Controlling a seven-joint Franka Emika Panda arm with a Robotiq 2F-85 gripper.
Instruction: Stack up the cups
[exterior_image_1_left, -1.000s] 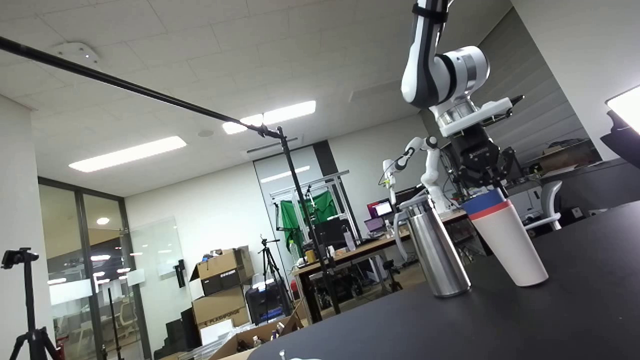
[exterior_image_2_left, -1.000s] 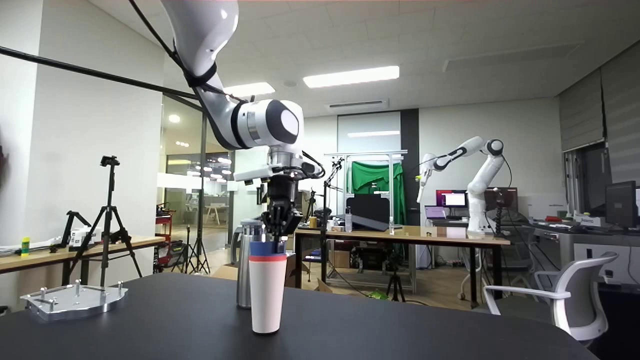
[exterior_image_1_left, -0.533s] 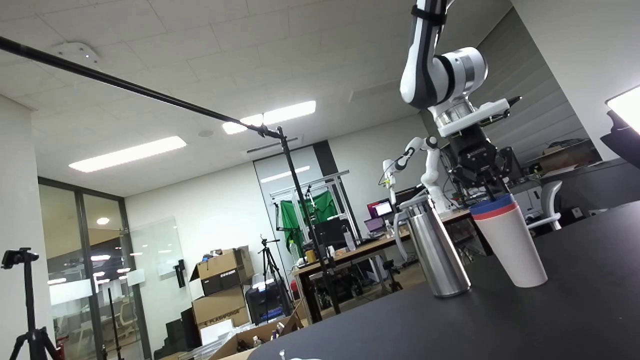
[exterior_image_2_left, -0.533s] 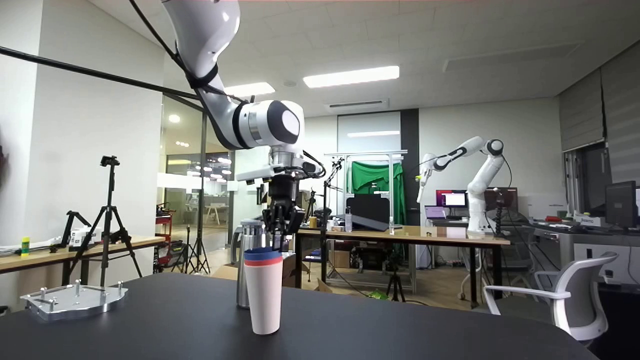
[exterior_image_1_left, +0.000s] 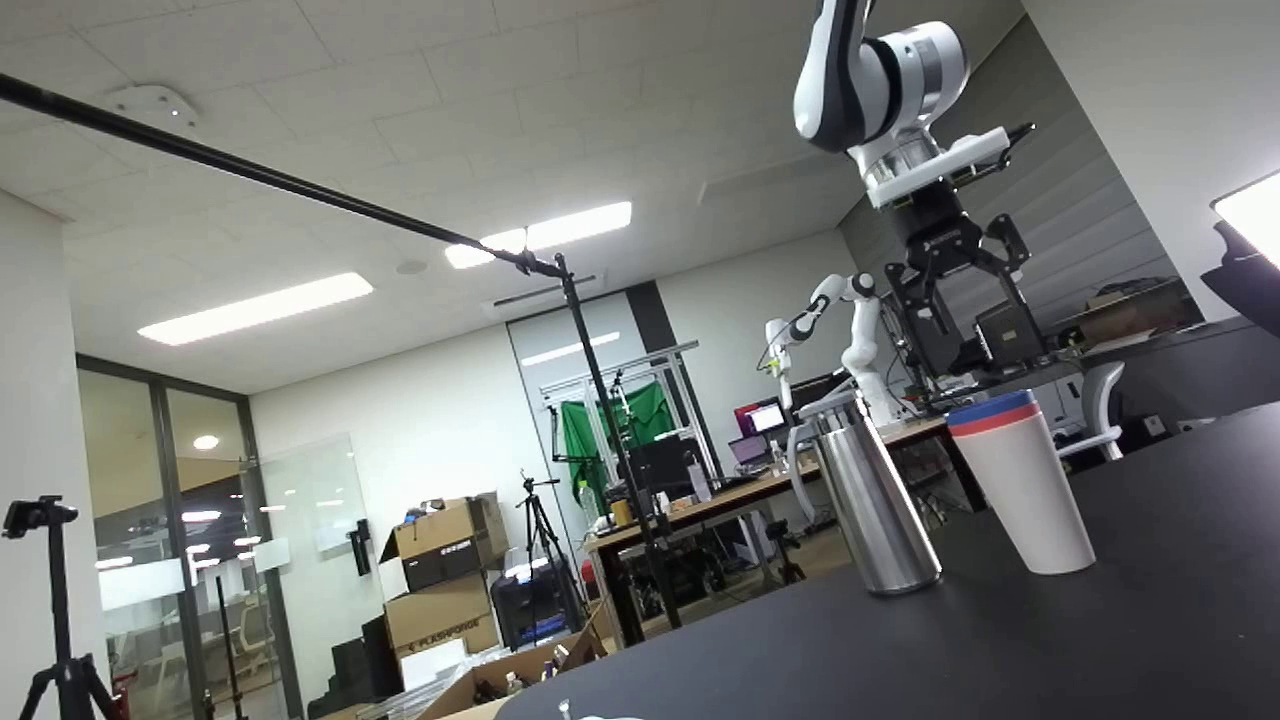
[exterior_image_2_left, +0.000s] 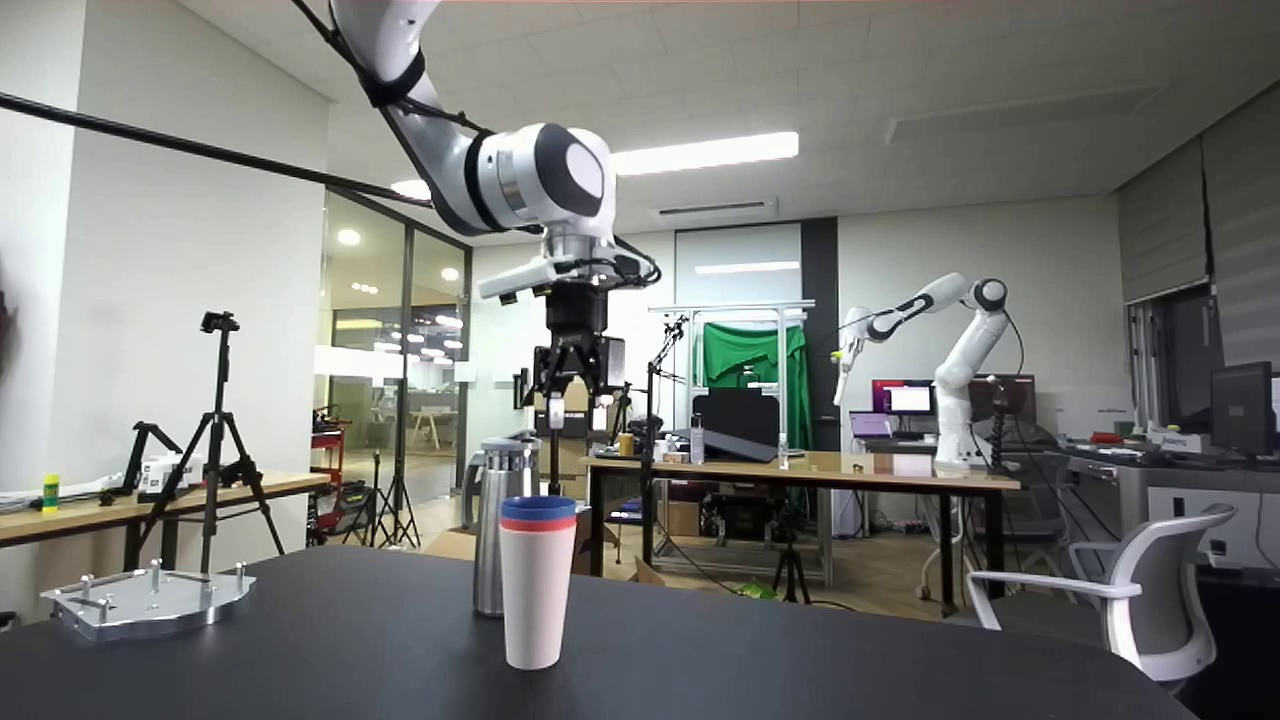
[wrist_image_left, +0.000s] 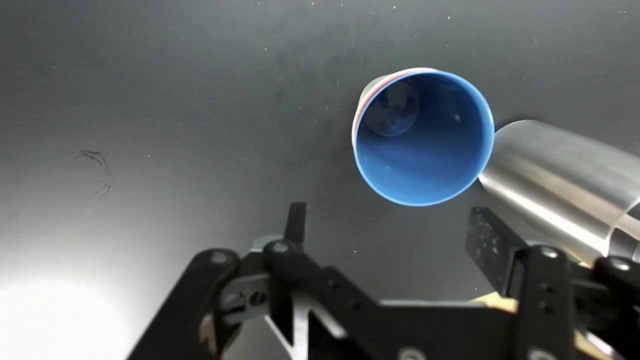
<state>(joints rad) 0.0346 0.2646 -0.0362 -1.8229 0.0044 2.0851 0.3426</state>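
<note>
Red cup (exterior_image_2_left: 538, 524): only a thin ring shows; the rest is in the white cup (exterior_image_1_left: 1028, 495).
White cup: the wrist view shows just a sliver, near 10 o'clock of the blue cup (wrist_image_left: 430, 142).
Blue cup: in both exterior views, hidden below its top band.
Steel flask (exterior_image_2_left: 489, 560): in an exterior view, partly behind the white cup; in the wrist view, cut off at 3 o'clock.
Gripper (wrist_image_left: 388, 216): in the wrist view, blurry, its back cut off at 6 o'clock.
Robot arm (exterior_image_2_left: 520, 175): in an exterior view, cut off at 11 o'clock.
Tan bit (wrist_image_left: 495, 300): wrist view, 4 o'clock, too covered by the gripper to tell.
</note>
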